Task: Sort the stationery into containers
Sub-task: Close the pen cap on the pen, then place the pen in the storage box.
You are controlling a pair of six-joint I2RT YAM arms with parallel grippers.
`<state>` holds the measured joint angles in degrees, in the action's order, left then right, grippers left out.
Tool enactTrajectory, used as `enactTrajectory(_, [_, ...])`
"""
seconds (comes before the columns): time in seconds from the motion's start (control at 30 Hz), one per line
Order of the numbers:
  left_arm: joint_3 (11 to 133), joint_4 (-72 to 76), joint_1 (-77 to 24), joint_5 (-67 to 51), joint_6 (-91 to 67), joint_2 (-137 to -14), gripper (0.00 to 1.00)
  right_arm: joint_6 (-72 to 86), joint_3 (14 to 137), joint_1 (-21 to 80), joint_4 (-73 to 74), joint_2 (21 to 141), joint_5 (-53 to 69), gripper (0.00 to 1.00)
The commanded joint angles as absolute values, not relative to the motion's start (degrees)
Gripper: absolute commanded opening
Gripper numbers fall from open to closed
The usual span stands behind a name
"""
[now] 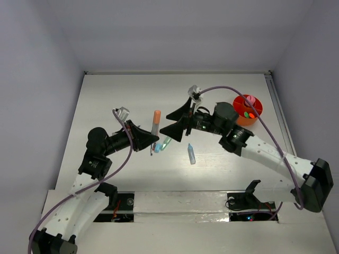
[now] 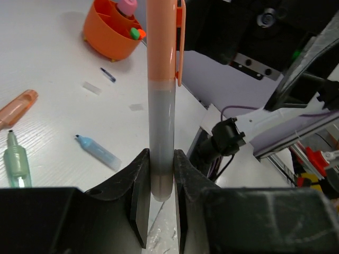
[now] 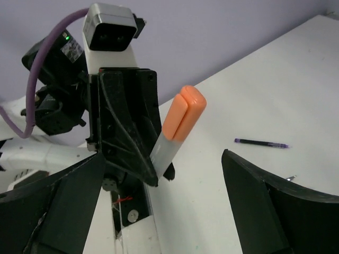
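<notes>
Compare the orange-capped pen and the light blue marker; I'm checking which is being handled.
The orange-capped pen is raised off the table, clamped in the left pincer; the light blue marker lies flat, untouched. The pen is orange over grey; the marker is blue throughout. Both are outside the orange holder.

Both arms are built of white shells dotted with small dark screw holes, joined by black cylindrical joint housings. The left arm [image 1: 87, 182] and the right arm [image 1: 275, 159] each carry 1 purple cable [image 3: 30, 79] along the outside up to the wrist. On the wrist sits a small white camera box [image 3: 110, 26] with 2 dark lenses, and a green light [image 3: 66, 37] glows just beside it. The left gripper [image 1: 155, 141] and the right gripper [image 1: 165, 123] are matt black, each with 2 broad, wedge-shaped fingers [image 3: 259, 206] narrowing towards the tips. A bulky black housing [image 1: 318, 185] caps each arm's near end.
</notes>
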<state>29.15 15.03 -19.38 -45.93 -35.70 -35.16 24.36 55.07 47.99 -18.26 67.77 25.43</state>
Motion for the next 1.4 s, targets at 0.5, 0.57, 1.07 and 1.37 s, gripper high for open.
enactTrajectory(0.5, [28.92,21.80,-20.92,-53.18,-35.60,-37.44,0.00,30.23,62.58,47.90,-30.41,81.12,34.46,0.16])
enactTrajectory(0.57, [29.44,19.96,-20.92,-52.30,-34.72,-37.27,0.01,30.32,62.05,47.90,-29.89,81.04,30.34,0.00])
enactTrajectory(1.07, [36.30,-2.64,-20.92,-37.62,-18.54,-33.58,0.99,21.28,58.44,29.89,-10.82,68.38,-11.22,0.00])
enactTrajectory(1.37, [34.98,-1.41,-20.92,-37.79,-19.60,-30.86,0.99,7.13,59.77,25.14,-6.24,72.94,-38.92,0.00])
